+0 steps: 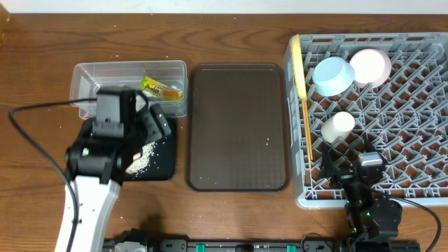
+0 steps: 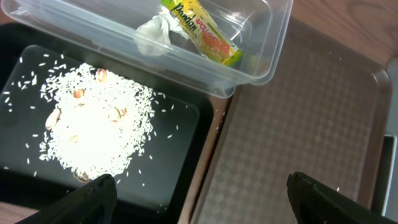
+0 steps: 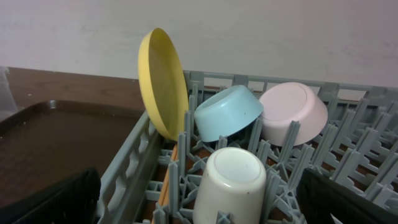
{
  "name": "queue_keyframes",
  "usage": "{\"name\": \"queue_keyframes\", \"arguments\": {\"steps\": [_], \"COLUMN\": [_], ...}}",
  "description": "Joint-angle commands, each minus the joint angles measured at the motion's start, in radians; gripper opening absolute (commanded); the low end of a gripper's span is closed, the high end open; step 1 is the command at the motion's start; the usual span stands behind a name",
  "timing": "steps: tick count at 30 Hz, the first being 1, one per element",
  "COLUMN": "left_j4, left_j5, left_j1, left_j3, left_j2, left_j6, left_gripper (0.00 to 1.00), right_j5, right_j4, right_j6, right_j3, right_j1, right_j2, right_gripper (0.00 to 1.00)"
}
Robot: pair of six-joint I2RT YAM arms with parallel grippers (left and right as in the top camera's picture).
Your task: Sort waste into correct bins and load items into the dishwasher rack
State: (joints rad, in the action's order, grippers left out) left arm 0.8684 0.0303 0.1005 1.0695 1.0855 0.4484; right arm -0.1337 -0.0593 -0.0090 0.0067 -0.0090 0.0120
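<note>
– Rice [image 2: 93, 124] heaped in black tray [image 2: 180, 168], lower left; left gripper [image 1: 155, 126] above, jaws apart, empty. Low swipe scatters it.
– Right gripper [image 1: 348, 168] is spread and empty too. Might knock the rack's [image 3: 130, 158] upright plate [image 3: 163, 81].

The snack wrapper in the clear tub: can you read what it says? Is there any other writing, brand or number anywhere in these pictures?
"Pandan": dark letters, slightly blurred, on the yellow part of the snack wrapper lying in the clear tub.
Smaller print beside it on the wrapper: too blurred to read.
No other writing, number or sign shows in any view.
</note>
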Motion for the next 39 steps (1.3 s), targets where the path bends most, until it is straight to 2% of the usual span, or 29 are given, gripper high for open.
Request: {"name": "queue_keyframes", "arguments": {"steps": [1, 8, 16, 20, 28, 34, 39], "left_j4": [0.009, -0.054, -0.228, -0.374, -0.785, -0.927, -0.956], "left_j5": [-0.016, -0.016, -0.016, -0.016, -0.016, -0.016, -0.018], "left_j1": [-0.005, -0.005, -0.005, -0.005, -0.005, -0.005, -0.005], "left_j3": [-0.077, -0.304, -0.562, -0.664, -0.869, -0.978, -1.024], "left_j2": [-0.058, -0.216, -0.426, -0.51, -0.672, -0.763, -0.806], "left_j6": [-0.001, 0.003, 0.021, 0.021, 0.021, 0.021, 0.019], "left_gripper": [0.9, 0.9, 0.9, 0.9, 0.9, 0.9, 0.9], "right_j5": [0.006, 0.006, 0.006, 0.006, 0.006, 0.006, 0.006], "right_j4": [-0.004, -0.004, -0.004, -0.004, -0.004, -0.004, -0.004], "right_j6": [-0.011, -0.011, -0.011, -0.011, -0.011, -0.011, -0.011], "right_j3": [-0.001, -0.001, -0.001, -0.001, -0.001, -0.001, -0.001], "right_j1": [0.01, 0.01, 0.01, 0.01, 0.01, 0.01, 0.01], "right_j2": [-0.007, -0.007, -0.007, -0.007, -0.007, -0.007, -0.007], "right_gripper": [0.99, 0.99, 0.99, 0.99, 0.99, 0.99, 0.99]}}
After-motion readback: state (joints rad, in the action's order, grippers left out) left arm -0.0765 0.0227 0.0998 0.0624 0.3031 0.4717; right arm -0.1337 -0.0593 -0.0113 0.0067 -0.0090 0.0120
